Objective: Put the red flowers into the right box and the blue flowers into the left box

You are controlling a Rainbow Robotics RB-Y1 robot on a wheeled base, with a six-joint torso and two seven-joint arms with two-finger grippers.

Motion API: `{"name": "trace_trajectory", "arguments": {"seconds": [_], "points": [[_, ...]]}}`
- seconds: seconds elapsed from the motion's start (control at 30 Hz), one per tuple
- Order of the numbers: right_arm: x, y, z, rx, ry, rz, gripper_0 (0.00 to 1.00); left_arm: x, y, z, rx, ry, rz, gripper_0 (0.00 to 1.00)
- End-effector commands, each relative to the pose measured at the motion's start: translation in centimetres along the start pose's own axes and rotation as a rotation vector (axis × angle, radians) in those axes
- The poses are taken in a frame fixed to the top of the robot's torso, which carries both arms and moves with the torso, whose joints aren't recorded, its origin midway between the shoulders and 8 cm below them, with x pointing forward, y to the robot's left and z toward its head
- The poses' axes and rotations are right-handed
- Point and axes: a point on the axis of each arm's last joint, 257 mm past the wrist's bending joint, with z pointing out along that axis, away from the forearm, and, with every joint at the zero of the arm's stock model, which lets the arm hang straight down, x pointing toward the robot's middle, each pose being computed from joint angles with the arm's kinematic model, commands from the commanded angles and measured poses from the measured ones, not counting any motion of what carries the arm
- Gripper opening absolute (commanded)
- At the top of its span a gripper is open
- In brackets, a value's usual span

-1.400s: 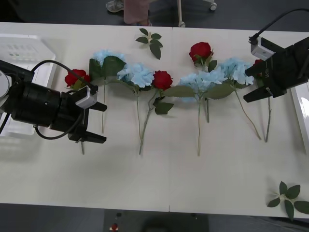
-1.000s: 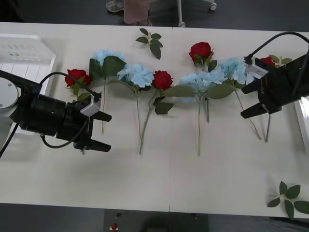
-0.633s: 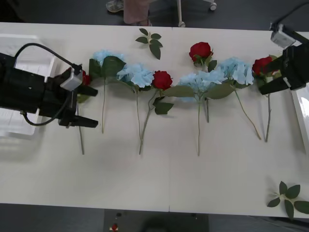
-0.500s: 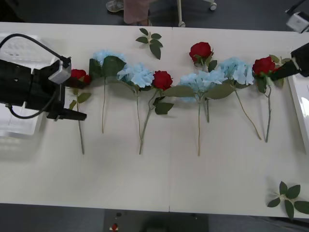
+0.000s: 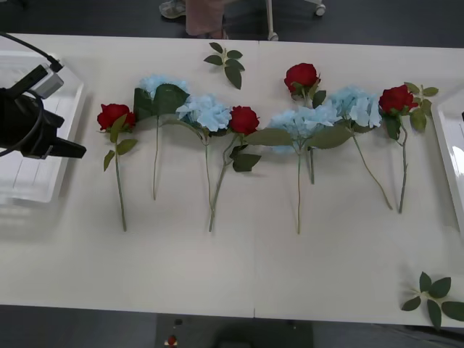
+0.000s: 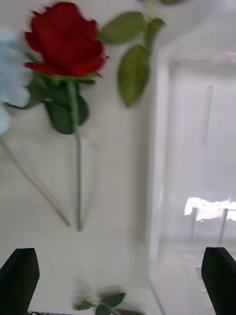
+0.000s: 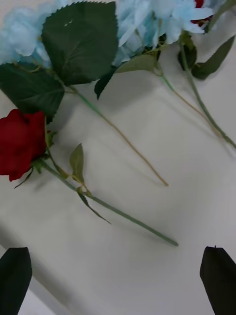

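Four dark-red artificial roses (image 5: 114, 114) and four fluffy pale-blue hydrangea stems (image 5: 209, 111) lie in a row on the white table (image 5: 239, 268), none boxed. Translucent slotted left box (image 5: 29, 163) beside row's left end; white rimmed right box (image 5: 451, 156) beside right end. Left gripper (image 5: 61, 148) over left box, wide open, empty. Right gripper (image 6: 118, 275) near right box, likewise. Sorting unstarted; next needs a stem pinch. No legible writing.

The right box (image 5: 455, 163) runs off the front view's edge; the left end effector (image 5: 69, 151) partly hides the left box (image 5: 29, 181).
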Motion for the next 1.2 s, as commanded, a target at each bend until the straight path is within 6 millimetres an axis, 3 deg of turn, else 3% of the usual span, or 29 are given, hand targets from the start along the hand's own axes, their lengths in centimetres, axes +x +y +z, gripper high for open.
{"name": "trace_trajectory", "arguments": {"seconds": [0.03, 0.3, 0.43, 0.77, 1.0, 1.2], "points": [[0.0, -0.3, 3.2, 0.021, 0.011, 0.104, 0.97, -0.9, 1.4, 0.2, -0.071, 0.004, -0.172, 1.00], [0.0, 3.9, 8.0, -0.056, 0.012, 0.143, 0.97, 1.6, 2.4, 1.0, -0.153, 0.060, -0.658, 1.00], [0.0, 5.3, 10.3, -0.073, -0.013, 0.125, 0.97, 2.5, 2.4, 1.2, -0.174, 0.083, -0.767, 1.00], [0.5, 6.8, 14.9, -0.076, -0.088, 0.080, 0.97, 3.0, 3.3, 4.6, -0.296, 0.086, -0.803, 1.00], [0.4, 7.3, 15.9, -0.080, -0.112, 0.075, 0.97, 2.5, 3.0, 7.2, -0.363, 0.083, -0.817, 1.00], [0.3, 7.4, 16.0, -0.080, -0.117, 0.069, 0.75, 2.0, 3.3, 8.3, -0.439, 0.083, -0.814, 1.00]]}}
